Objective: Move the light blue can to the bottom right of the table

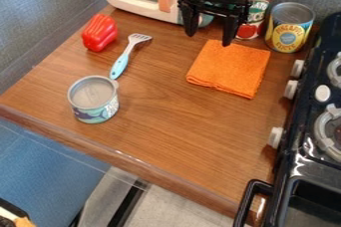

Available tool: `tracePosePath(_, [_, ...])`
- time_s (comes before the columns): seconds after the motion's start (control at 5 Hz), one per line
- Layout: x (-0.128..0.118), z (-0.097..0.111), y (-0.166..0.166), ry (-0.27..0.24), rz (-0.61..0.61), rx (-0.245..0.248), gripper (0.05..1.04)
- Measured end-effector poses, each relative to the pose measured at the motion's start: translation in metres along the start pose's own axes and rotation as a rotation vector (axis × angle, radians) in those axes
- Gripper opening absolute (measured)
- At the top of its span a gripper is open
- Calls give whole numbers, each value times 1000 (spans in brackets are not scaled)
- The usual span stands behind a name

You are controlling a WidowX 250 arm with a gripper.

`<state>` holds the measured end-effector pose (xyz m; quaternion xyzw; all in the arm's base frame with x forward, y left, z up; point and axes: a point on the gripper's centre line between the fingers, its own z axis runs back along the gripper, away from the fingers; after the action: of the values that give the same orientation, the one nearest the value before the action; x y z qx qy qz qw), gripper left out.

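Camera view: the gripper (209, 39) hangs by the orange cloth's (230, 69) upper left corner, fingers spread apart, holding nothing. Left of the cloth lies a spatula (122, 61); farther off, to the cloth's lower left, the light blue can (96, 107) stands upright. The task looks unstarted: grasping, carrying to the table's (200, 146) bottom right, below the cloth, and releasing all remain.
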<state>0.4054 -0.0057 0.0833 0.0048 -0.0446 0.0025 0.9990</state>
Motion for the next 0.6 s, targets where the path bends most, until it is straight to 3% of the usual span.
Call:
tracePosePath(0.2, [-6, -16, 0, 46, -1, 1, 999])
tracePosePath(0.4, [-32, -24, 29, 72, 36, 26, 999])
tracePosePath(0.6, [-61, -6, 73, 32, 95, 52, 999])
